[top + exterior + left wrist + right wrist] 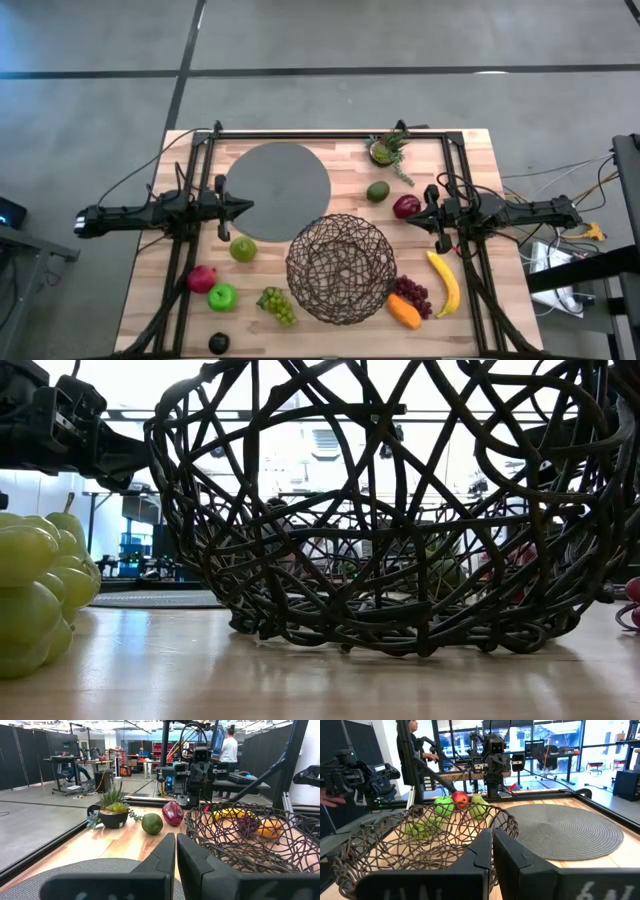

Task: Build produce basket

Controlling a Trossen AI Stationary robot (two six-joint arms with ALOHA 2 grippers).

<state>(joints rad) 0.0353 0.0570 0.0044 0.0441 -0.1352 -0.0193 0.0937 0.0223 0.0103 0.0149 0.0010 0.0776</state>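
Observation:
The dark wire basket (340,268) stands empty on its base on the table's near middle; it fills the low view (400,510). Fruits lie around it: green grapes (278,305), a green apple, a green pear and a red fruit (201,279) to its left. A plum (218,343) lies near the near edge. Banana (445,282), purple grapes (412,294) and orange piece (404,311) lie to its right; avocado (377,191) and dark red apple (406,206) lie behind. My left gripper (249,207) (176,855) hovers shut over the grey disc's near-left edge. My right gripper (424,212) (491,851) is shut just right of the dark red apple.
A flat grey round disc (277,190) lies at the table's far middle. A small spiky potted plant (388,148) stands at the far right. A dark frame rail (330,135) runs along the far edge. People show in the room beyond the table.

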